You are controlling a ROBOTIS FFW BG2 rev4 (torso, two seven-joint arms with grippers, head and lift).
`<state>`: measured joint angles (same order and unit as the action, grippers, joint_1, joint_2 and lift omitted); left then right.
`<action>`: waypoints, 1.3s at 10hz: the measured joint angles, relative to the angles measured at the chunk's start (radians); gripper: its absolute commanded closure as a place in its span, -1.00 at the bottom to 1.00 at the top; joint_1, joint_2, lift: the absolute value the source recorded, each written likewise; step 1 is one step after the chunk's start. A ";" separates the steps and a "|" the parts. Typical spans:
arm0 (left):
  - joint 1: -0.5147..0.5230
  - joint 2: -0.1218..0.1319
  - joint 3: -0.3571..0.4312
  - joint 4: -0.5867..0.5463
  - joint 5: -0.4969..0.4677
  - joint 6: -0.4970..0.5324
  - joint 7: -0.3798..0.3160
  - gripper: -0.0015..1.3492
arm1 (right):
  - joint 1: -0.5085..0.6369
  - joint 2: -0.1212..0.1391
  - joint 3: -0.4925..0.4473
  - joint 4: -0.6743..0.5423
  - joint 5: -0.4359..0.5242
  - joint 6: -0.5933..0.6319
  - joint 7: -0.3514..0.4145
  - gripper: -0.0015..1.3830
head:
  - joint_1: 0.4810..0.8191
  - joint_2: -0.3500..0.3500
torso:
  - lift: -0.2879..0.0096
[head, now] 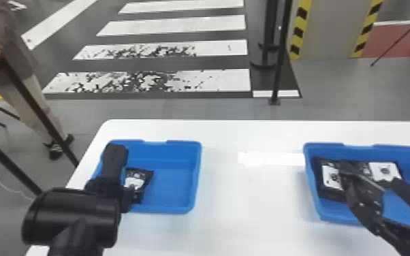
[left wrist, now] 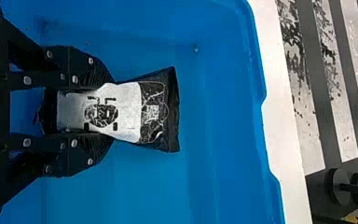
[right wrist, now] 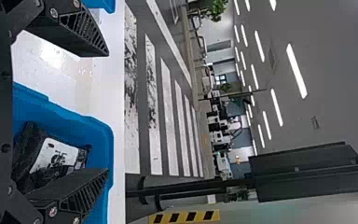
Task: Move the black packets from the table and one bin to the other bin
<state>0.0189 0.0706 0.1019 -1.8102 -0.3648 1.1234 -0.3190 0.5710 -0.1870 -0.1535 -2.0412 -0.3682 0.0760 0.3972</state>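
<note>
Table (head: 248,218) white, striped floor (head: 180,25) beyond — left claw (head: 113,170) clamped on black packet (left wrist: 126,112), right claw (head: 366,176) apart.

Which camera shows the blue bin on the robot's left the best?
The head view, because most of the blue bin shows there, though the left arm hides one side. The left wrist view looks close into it, with part of its rim. The right wrist view catches a small piece.

White floor stripes (head: 180,26); pillar (head: 332,30), yellow-black edges; ceiling lights (right wrist: 297,71); plant (right wrist: 218,8).
</note>
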 measured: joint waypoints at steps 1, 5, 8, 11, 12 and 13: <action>0.004 0.000 0.001 0.000 0.006 -0.013 -0.004 0.80 | 0.001 0.000 0.000 0.000 -0.002 0.000 0.000 -0.79 | 0.27 0.37 | 0.20; 0.049 -0.010 0.012 -0.107 0.082 -0.108 -0.019 0.80 | 0.003 0.000 -0.002 0.001 -0.005 0.000 0.000 -0.79 | 0.27 0.27 | 0.20; 0.129 -0.021 0.024 -0.313 0.164 -0.219 0.020 0.80 | 0.001 0.000 -0.002 0.003 -0.001 0.000 0.000 -0.79 | 0.27 0.20 | 0.20; 0.260 -0.053 0.039 -0.425 0.370 -0.565 0.066 0.80 | 0.000 0.000 -0.002 0.003 0.001 0.000 -0.001 -0.79 | 0.27 0.09 | 0.20; 0.299 -0.054 0.010 -0.438 0.457 -0.664 0.075 0.80 | -0.001 0.000 -0.002 0.003 0.001 0.000 -0.001 -0.79 | 0.27 -0.04 | 0.20; 0.342 -0.048 -0.041 -0.461 0.546 -0.752 0.091 0.80 | -0.001 0.000 -0.002 0.003 0.002 0.000 -0.001 -0.79 | 0.27 -0.11 | 0.20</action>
<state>0.3608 0.0223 0.0605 -2.2717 0.1808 0.3714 -0.2284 0.5696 -0.1871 -0.1555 -2.0383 -0.3666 0.0760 0.3957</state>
